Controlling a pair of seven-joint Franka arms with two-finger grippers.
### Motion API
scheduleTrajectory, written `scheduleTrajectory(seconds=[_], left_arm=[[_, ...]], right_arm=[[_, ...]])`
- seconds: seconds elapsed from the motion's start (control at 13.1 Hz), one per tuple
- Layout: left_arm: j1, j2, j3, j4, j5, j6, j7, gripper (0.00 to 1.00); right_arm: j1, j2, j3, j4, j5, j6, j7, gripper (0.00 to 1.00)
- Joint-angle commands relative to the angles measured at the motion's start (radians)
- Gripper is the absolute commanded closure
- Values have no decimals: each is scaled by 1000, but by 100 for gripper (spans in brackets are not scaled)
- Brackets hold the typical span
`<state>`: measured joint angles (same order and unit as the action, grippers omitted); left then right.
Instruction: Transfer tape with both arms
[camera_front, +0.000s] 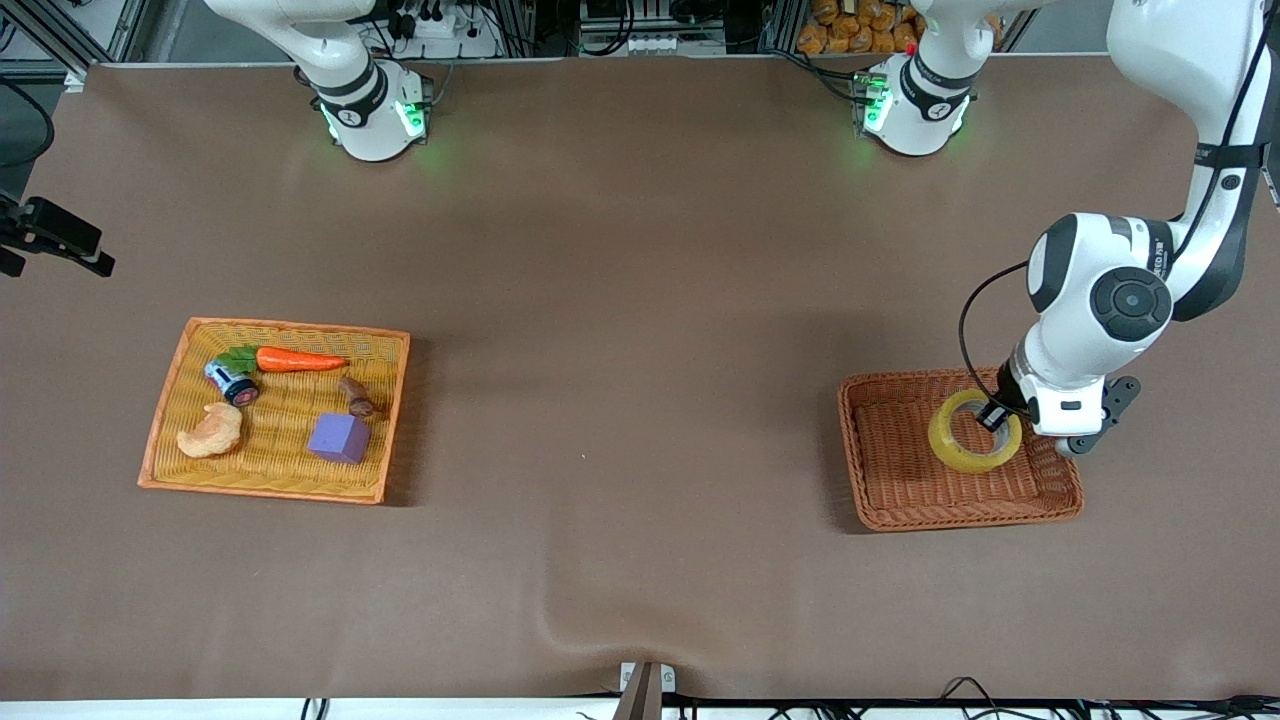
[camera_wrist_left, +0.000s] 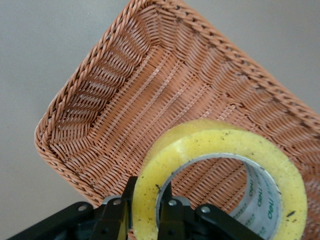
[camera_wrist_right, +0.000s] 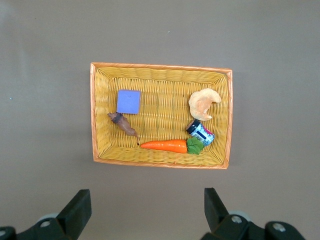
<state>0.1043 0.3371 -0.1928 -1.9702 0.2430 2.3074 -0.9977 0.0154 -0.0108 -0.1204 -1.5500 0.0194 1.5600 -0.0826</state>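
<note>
The tape (camera_front: 958, 458), a yellowish ring with a grey core, is held tilted over the brown wicker basket (camera_front: 905, 475) at the left arm's end of the table. My left gripper (camera_front: 995, 415) is above the basket and shut on the ring's wall, one finger inside the core and one outside. The left wrist view shows the tape (camera_wrist_left: 220, 145) clamped between the left gripper's fingers (camera_wrist_left: 148, 187) above the basket floor (camera_wrist_left: 140, 100). My right gripper (camera_wrist_right: 145, 205) is open and empty, high over bare table beside the yellow tray (camera_wrist_right: 160, 66). Its fingers show at the left edge of the front view.
The yellow wicker tray (camera_front: 290, 327) at the right arm's end holds a carrot (camera_front: 300, 360), a purple cube (camera_front: 338, 437), a pale orange croissant toy (camera_front: 212, 432), a small can (camera_front: 232, 381) and a small brown piece (camera_front: 357, 398). Brown cloth covers the table between the two baskets.
</note>
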Motion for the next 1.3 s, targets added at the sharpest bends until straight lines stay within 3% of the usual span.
scheduleTrajectory(seconds=[0.0, 0.23, 0.31, 0.38, 0.46, 0.54, 0.92, 1.22], left_arm=[[17, 28, -14, -2, 22, 20, 17, 100], [15, 57, -14, -4, 22, 18, 19, 100], [15, 60, -14, -4, 22, 18, 19, 87], [14, 65, -14, -4, 22, 18, 19, 66], [11, 66, -14, -3, 22, 18, 21, 37], [9, 66, -14, -1, 24, 18, 24, 0], [0, 51, -16, 83, 25, 17, 24, 0], [8, -30, -57, 146, 21, 9, 106, 0]], right_arm=[[-20, 9, 13, 25, 14, -17, -6, 0], [-23, 9, 12, 25, 13, -15, -6, 0], [-25, 12, 10, 25, 13, -9, -6, 0], [-26, 12, 10, 25, 14, -8, -5, 0], [-25, 12, 10, 25, 14, -8, -6, 0], [-25, 9, 10, 25, 14, -8, -6, 0], [-25, 9, 10, 25, 14, -9, -6, 0], [-23, 9, 10, 25, 11, -8, -6, 0]])
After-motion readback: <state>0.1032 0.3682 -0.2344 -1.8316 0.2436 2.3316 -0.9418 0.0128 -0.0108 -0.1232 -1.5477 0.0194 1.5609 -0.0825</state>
